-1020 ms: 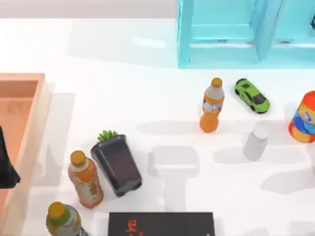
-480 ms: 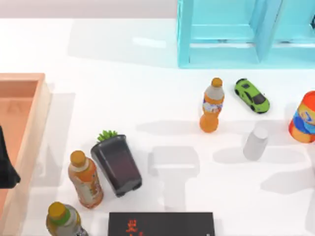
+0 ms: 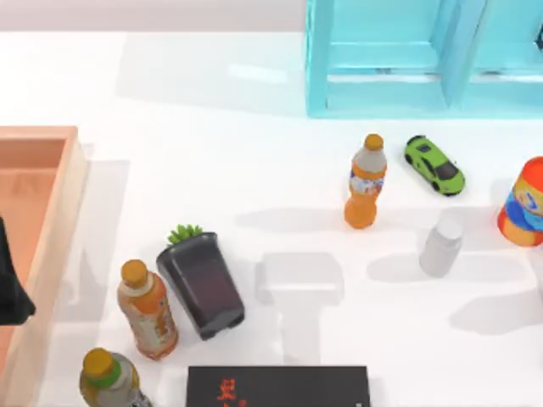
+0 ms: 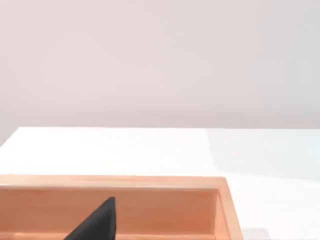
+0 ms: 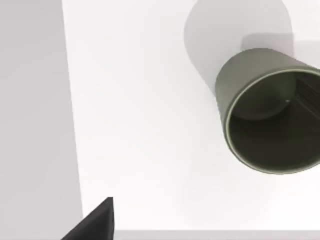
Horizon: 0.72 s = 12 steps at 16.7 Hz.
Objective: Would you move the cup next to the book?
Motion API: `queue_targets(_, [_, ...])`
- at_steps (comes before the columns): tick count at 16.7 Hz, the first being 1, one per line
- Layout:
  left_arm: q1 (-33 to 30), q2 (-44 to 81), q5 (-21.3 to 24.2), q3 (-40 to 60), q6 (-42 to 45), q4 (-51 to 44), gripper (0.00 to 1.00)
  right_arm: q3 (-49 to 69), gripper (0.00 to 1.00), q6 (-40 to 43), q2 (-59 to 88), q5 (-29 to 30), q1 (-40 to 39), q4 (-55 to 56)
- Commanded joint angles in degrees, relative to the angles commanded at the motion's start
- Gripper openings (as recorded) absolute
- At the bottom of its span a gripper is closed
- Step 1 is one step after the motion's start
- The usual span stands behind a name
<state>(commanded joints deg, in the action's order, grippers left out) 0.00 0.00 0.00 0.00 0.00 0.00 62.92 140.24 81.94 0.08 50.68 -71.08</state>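
Note:
The cup (image 3: 441, 246), a wide grey-green cylinder, stands upright on the white table at the far right edge. The book (image 3: 278, 387), a flat black slab with red characters, lies at the front edge near the middle, well apart from the cup. In the right wrist view a grey open-mouthed cylinder (image 5: 267, 117), apparently the cup, stands on the table, with a dark part of my right gripper (image 5: 95, 224) away from it. My left gripper (image 3: 10, 284) is a dark shape over the wooden tray at the left edge.
An orange bottle (image 3: 366, 182), a green car (image 3: 434, 164) and a red-orange-blue can (image 3: 524, 203) surround a small white bottle. A black plant pot (image 3: 200, 281) and two bottles (image 3: 147, 309) (image 3: 109, 379) stand left of the book. A cyan shelf (image 3: 390, 59) is at the back, a wooden tray (image 3: 59, 220) at the left.
Shadows at the table's lower right have faded and drawn toward the right edge. The cup, the book and the other things have not moved.

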Motion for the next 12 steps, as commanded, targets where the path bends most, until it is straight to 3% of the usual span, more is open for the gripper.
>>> queue_targets(6, [0.00,0.00,0.00,0.00,0.00,0.00,1.00,-2.03,1.00,-0.21,0.50,0.01,-0.24,2.32])
queue_targets(12, [0.00,0.00,0.00,0.00,0.00,0.00,1.00,-13.12,1.00,-0.41,5.24,-0.01,-0.29,18.89])
